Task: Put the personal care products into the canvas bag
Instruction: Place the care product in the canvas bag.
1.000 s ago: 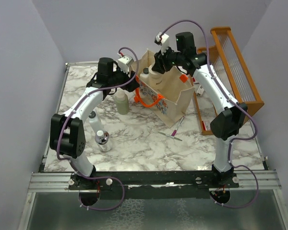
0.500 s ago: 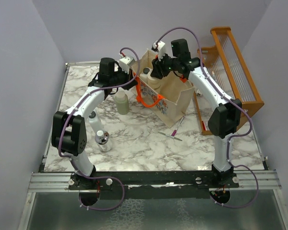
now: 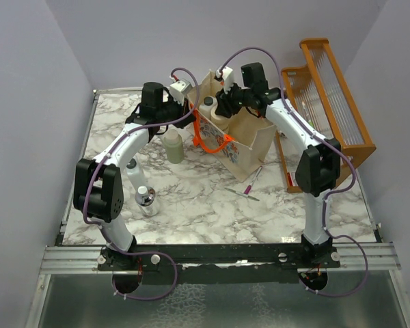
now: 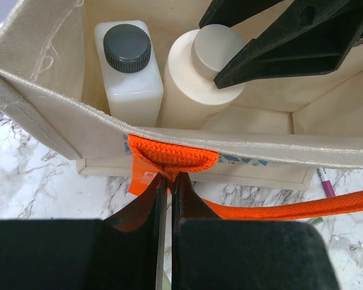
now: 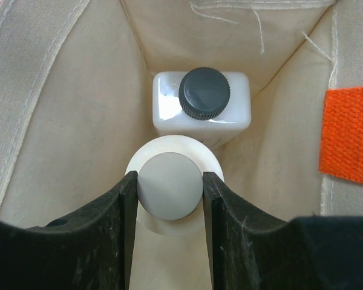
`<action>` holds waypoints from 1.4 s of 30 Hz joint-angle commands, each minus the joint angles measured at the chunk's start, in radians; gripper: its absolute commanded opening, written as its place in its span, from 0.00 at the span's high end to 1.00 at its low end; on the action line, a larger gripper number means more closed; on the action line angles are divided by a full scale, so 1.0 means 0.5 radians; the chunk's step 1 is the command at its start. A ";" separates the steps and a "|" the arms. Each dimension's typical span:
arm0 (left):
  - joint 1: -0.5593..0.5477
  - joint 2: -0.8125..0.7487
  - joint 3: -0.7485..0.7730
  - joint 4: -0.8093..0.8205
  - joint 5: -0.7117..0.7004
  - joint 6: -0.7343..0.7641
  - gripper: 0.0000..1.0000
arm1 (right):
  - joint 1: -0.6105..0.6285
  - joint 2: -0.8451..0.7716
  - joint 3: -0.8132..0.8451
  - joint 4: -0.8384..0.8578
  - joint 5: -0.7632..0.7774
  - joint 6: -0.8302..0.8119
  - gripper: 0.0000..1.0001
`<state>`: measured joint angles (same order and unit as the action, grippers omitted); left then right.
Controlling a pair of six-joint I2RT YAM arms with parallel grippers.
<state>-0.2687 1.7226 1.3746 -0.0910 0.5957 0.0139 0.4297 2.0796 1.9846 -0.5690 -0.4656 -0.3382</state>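
Packing part done | white bottle [image 5: 204, 93] stands in bag [image 3: 249, 137] | your right gripper [image 5: 169, 187] clamps beige bottle [image 5: 169, 145] by its cap inside bag, not yet released | left gripper [image 4: 167, 181] pinches handle [image 4: 172, 158] | olive bottle [image 3: 173, 146] and clear bottle [image 3: 146, 199] wait on table [image 3: 191, 212].

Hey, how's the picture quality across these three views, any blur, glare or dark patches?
Top external: soft even light, sharp throughout. Left wrist: canvas bag and orange handle crisp, the near jaws a featureless black. Right wrist: cap of the beige bottle sharp, slight sheen on the white bottle, jaws dark at the bottom.
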 commanded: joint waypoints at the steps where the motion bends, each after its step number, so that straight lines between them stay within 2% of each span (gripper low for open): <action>1: -0.009 -0.037 0.030 -0.013 0.018 0.034 1.00 | -0.010 0.012 0.000 0.323 -0.072 -0.034 0.99; 9: -0.006 -0.037 0.025 -0.029 0.008 0.054 1.00 | -0.010 0.092 -0.009 0.330 -0.090 -0.065 0.99; 20: -0.008 -0.034 0.005 -0.034 0.011 0.079 1.00 | -0.010 0.148 -0.108 0.510 -0.229 -0.031 0.99; 38: -0.008 -0.030 0.026 -0.053 0.011 0.089 1.00 | -0.008 0.066 -0.224 0.827 -0.368 0.049 0.99; 42: -0.010 -0.030 0.031 -0.053 0.014 0.078 1.00 | -0.010 0.094 -0.226 0.797 -0.325 -0.004 0.99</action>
<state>-0.2687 1.7226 1.3746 -0.1001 0.5949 0.0441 0.4240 2.1490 1.8599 -0.2924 -0.5945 -0.3187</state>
